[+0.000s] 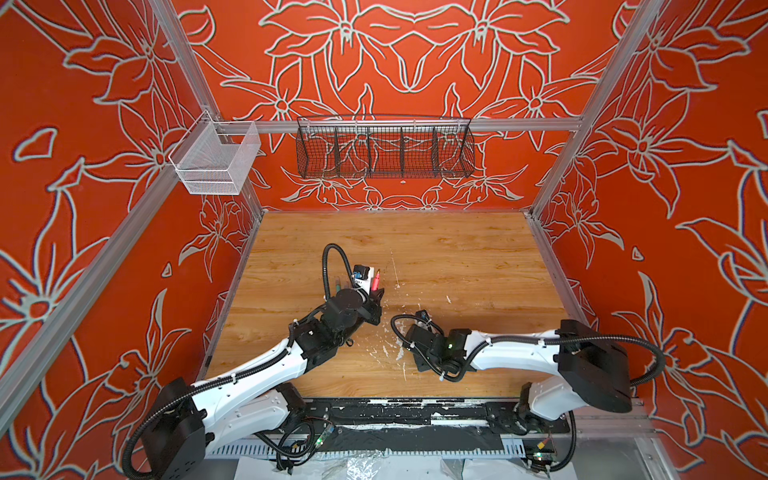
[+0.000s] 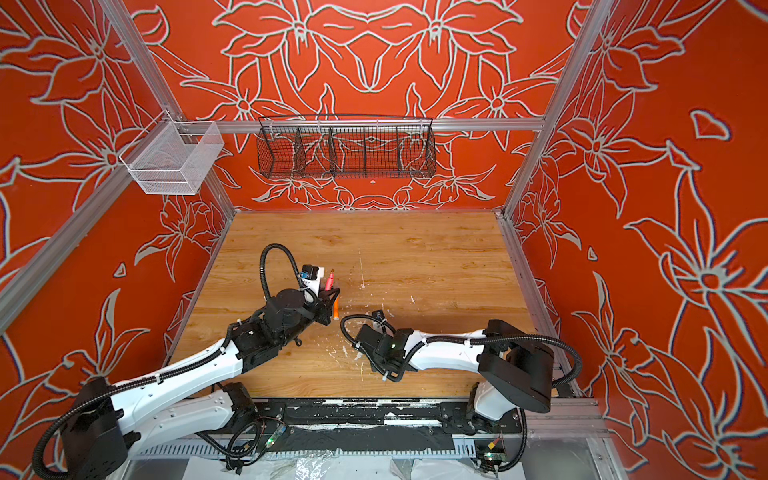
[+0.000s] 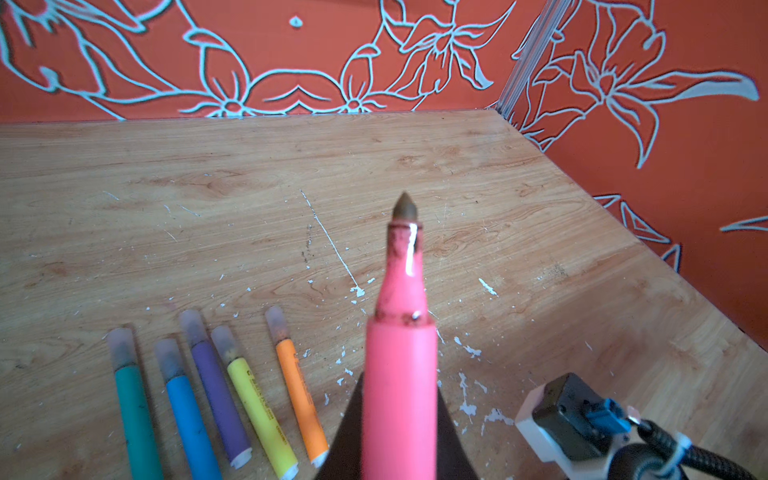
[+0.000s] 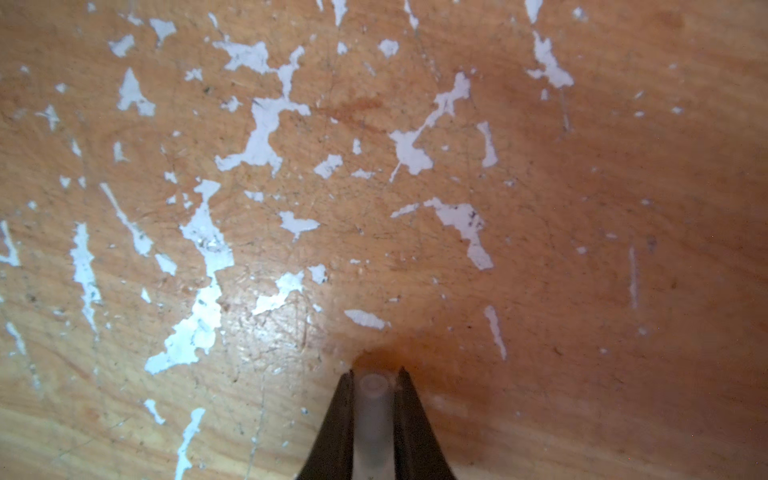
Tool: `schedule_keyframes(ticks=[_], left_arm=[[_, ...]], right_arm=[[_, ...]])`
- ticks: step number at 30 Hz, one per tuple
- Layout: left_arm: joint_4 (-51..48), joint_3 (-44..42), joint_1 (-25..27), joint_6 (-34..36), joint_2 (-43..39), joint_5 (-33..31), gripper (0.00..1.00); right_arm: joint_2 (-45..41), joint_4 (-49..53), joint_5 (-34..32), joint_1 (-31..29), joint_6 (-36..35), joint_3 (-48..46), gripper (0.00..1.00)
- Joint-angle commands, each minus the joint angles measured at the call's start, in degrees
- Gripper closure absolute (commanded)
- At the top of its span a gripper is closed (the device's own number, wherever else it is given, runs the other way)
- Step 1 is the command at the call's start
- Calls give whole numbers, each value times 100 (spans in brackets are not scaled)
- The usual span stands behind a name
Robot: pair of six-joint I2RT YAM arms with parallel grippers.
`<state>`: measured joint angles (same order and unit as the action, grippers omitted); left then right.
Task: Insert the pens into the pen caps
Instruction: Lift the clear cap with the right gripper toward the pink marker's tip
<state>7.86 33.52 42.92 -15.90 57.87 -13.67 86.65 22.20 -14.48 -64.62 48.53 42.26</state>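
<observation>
My left gripper is shut on the pink pen, whose bare dark tip points up and away over the table; both top views show this pen at centre left. Green, blue, purple, yellow and orange pens lie in a row beside it, each wearing a translucent cap. My right gripper is shut on a clear pen cap just above the wood. In the top views its jaws are hidden under the wrist.
White flecks are scattered over the wooden table. A black wire basket and a white mesh basket hang on the walls behind. The orange pen peeks out under the left gripper.
</observation>
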Motion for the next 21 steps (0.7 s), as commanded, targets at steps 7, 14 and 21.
schedule_keyframes(ticks=[7, 14, 21], left_arm=[[774, -417, 6, 256, -522, 1409, 100], [1227, -818, 24, 329, -1028, 1785, 100], [1504, -929, 24, 357, -1033, 2258, 100]], right_arm=[[-1776, 270, -236, 386, -32, 248, 100], [-3270, -1627, -487, 389, -451, 348, 100], [-3248, -4465, -379, 389, -518, -217, 100]])
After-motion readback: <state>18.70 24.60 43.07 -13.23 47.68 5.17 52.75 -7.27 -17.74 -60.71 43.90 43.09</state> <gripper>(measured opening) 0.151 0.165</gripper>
